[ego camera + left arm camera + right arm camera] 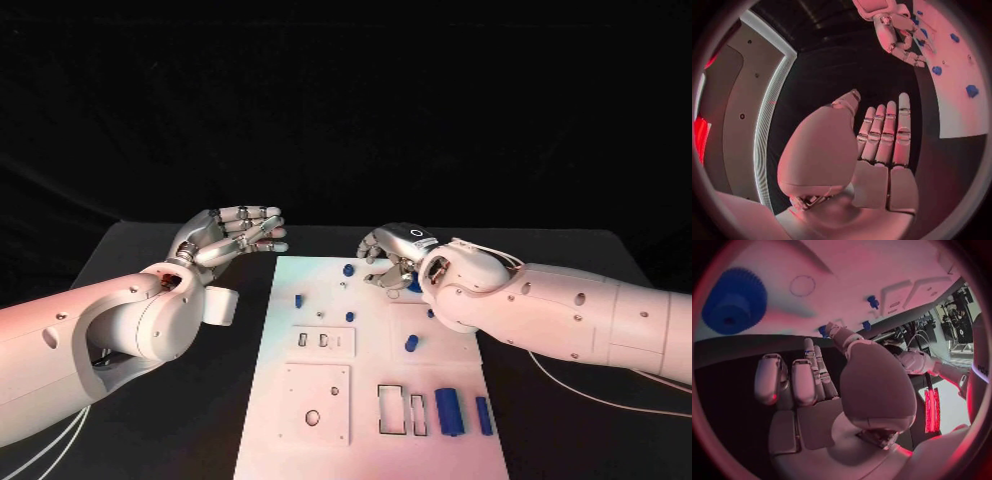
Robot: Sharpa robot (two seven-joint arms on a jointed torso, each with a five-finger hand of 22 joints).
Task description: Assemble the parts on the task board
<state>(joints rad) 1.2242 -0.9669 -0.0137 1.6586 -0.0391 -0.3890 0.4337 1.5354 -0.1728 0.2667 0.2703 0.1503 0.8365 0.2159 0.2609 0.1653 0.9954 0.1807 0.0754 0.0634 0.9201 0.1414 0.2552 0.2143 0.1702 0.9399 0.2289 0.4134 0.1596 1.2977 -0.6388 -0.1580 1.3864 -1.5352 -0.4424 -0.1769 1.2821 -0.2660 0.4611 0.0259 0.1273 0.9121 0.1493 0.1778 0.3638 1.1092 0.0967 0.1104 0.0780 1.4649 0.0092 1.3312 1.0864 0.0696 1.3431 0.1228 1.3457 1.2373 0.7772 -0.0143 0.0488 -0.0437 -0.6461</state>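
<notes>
The left hand (231, 235) hovers above the black table (144, 250), just beside the far left corner of the task board (368, 400). Its fingers (886, 132) are extended side by side with the thumb apart from them, and nothing lies in the palm. The hand does not touch the board.

The right hand (397, 250) is over the far end of the task board, with its fingers (795, 382) curled downward toward the board surface. They hold no part: the fingertips are visible in the head view, and the right wrist view shows no part between them.

In the right wrist view a blue gear (734, 300) lies on the board close to the right hand's fingertips.

The task board lies lengthwise in the middle of the table. Small blue pegs (349, 268) stand or lie on its far half, near the right hand. Two longer blue bars (450, 408) lie side by side on the near half, beside two rectangular slots (392, 408). A square plate area with round holes (315, 402) occupies the near left portion of the board
</notes>
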